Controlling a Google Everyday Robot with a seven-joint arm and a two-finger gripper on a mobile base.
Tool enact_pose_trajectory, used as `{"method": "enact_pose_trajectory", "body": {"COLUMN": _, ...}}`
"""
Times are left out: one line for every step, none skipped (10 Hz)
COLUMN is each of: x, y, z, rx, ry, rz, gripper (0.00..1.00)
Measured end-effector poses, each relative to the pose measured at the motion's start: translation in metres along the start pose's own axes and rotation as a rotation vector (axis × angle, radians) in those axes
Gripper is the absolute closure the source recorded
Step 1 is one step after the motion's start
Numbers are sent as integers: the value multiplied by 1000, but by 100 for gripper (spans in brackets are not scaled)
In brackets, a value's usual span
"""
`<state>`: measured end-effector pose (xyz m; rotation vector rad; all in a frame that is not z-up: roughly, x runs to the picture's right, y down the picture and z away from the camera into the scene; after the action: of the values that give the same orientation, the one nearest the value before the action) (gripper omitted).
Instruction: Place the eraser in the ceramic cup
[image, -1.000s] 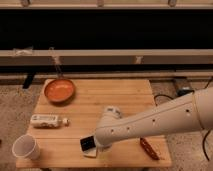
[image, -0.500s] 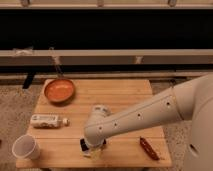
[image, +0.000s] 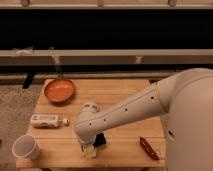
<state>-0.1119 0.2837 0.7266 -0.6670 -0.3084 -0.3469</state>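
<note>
Since half a second ago the big white arm (image: 130, 110) has swung further toward the left of the view and dropped lower, bringing its gripper (image: 89, 149) down near the front edge of the wooden table (image: 120, 90), right at the eraser (image: 100, 140). That black block lies on the wood by the front edge, on the side of the gripper away from the cup and partly covered by the wrist. Whether the gripper is clenched on it or released I cannot tell, as the wrist hides it. The step in hand looks to be the grasp. To do it well, the hold should sit squarely across the block's flat faces and be firm before any lift. The lift should then go straight up clear of the wood. The carry should end centred over the cup's mouth, with the release made low, since a light cup could tip if the block struck its rim. Of the containers, the orange pan (image: 59, 91) at the back left appears empty. The ceramic cup (image: 25, 147) stands upright at the front left corner, well apart from the eraser, with nothing visible inside. A white bottle (image: 45, 120) lies between pan and cup, and a dark-red stick (image: 148, 148) lies at the front right.
</note>
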Motion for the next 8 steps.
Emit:
{"method": "enact_pose_trajectory", "body": {"x": -2, "y": -2, "z": 3, "rx": -2, "ry": 1, "rz": -3, "gripper": 22}}
{"method": "enact_pose_trajectory", "body": {"x": 0, "y": -3, "z": 5, "rx": -2, "ry": 3, "rz": -1, "gripper": 25}}
{"method": "enact_pose_trajectory", "body": {"x": 1, "y": -5, "z": 7, "rx": 1, "ry": 5, "rz": 4, "gripper": 36}}
{"method": "enact_pose_trajectory", "body": {"x": 2, "y": -6, "z": 7, "rx": 2, "ry": 4, "rz": 8, "gripper": 48}}
{"method": "enact_pose_trajectory", "body": {"x": 3, "y": -7, "z": 8, "rx": 4, "ry": 5, "rz": 10, "gripper": 56}}
{"method": "enact_pose_trajectory", "body": {"x": 4, "y": -7, "z": 8, "rx": 3, "ry": 6, "rz": 12, "gripper": 63}}
{"method": "enact_pose_trajectory", "body": {"x": 4, "y": -8, "z": 9, "rx": 3, "ry": 10, "rz": 8, "gripper": 79}}
{"method": "enact_pose_trajectory", "body": {"x": 3, "y": -7, "z": 10, "rx": 1, "ry": 11, "rz": 6, "gripper": 87}}
